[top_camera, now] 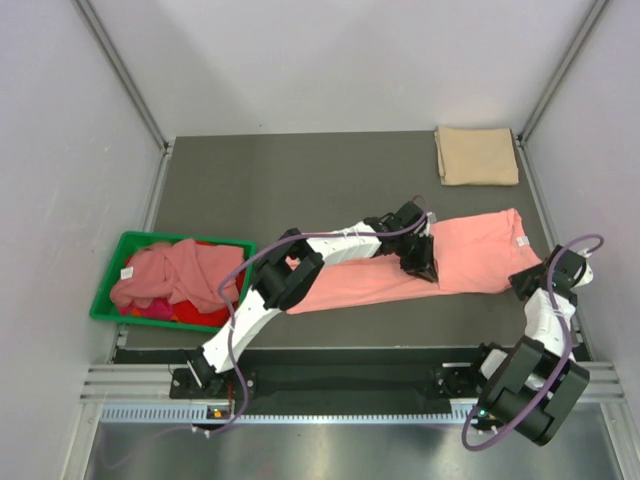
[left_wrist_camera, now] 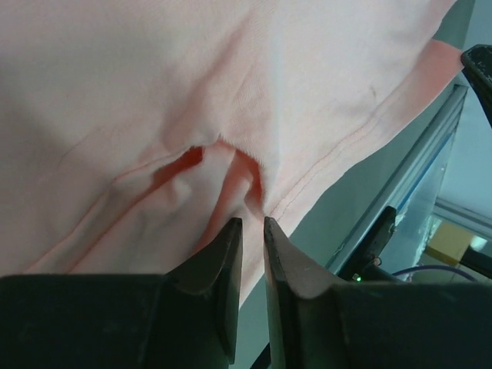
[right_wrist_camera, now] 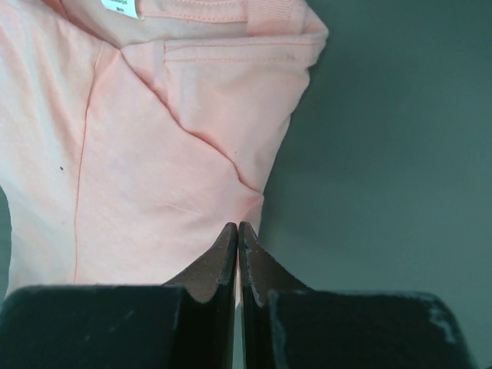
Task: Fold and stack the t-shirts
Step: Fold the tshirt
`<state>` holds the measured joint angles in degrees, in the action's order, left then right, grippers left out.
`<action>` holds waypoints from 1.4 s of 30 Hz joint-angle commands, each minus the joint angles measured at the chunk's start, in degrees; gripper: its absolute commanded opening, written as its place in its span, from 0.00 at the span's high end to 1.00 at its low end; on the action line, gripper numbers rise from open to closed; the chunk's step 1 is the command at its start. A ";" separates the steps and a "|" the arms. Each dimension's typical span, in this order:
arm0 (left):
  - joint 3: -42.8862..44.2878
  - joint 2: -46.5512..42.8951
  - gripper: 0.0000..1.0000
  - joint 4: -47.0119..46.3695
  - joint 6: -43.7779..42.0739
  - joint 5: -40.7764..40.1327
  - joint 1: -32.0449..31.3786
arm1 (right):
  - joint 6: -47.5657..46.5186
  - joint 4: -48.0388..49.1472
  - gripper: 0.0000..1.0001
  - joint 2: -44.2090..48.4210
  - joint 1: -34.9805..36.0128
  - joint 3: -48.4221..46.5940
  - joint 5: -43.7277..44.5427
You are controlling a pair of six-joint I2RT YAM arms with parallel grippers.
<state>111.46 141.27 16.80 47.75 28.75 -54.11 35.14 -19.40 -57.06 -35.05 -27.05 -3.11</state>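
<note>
Salmon t-shirt [right_wrist_camera: 154,154] — white neck label [right_wrist_camera: 121,6], print unreadable — right claw [right_wrist_camera: 237,227] pinching edge

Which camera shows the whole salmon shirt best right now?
Top external: the salmon shirt lies stretched whole across the table. Left wrist shows only a puckered patch near a hem; right wrist only the collar end.

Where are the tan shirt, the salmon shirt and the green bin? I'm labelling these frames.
tan shirt [top_camera: 477,155]: top view, middle of the folded cloth.
salmon shirt [top_camera: 470,255]: top view, bare cloth right of the left arm.
green bin [top_camera: 103,295]: top view, left wall.
</note>
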 commanded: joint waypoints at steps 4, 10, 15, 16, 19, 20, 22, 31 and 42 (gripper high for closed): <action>2.54 -7.59 0.77 7.71 -6.34 -5.11 0.67 | -1.03 4.54 1.00 -3.50 -0.29 -4.15 -3.39; 0.08 -12.15 0.77 10.10 -8.99 -6.78 2.16 | 0.02 4.37 1.00 -3.76 -0.11 -4.86 -2.60; -5.28 -15.93 0.77 9.75 -9.86 -7.65 5.76 | 0.55 4.72 1.00 -5.08 0.15 -6.78 -3.30; -6.59 -17.77 0.77 9.40 -9.95 -8.09 6.38 | 0.46 4.81 1.00 -5.43 0.33 -7.31 -3.39; -12.04 -21.29 0.77 6.94 -9.25 -9.06 8.57 | 0.20 4.90 1.00 -7.45 0.59 -9.95 -3.91; -13.80 -21.82 0.77 6.59 -9.25 -9.50 9.36 | 0.02 5.33 1.00 -8.67 0.68 -11.17 -4.00; -14.95 -23.14 0.77 7.11 -9.51 -10.38 9.81 | 0.02 5.95 1.00 -11.22 0.77 -12.67 -4.18; -17.68 -23.94 0.76 8.16 -10.04 -12.32 9.99 | 1.78 9.64 1.00 -21.16 2.00 -16.28 -6.73; -17.33 -23.68 0.75 9.39 -11.45 -13.72 11.39 | 3.80 9.47 1.00 -30.12 8.15 -24.80 -4.98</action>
<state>94.08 120.46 25.82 37.71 16.45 -43.27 38.02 -12.21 -85.93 -28.93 -47.48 -8.95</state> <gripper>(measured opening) 0.252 0.006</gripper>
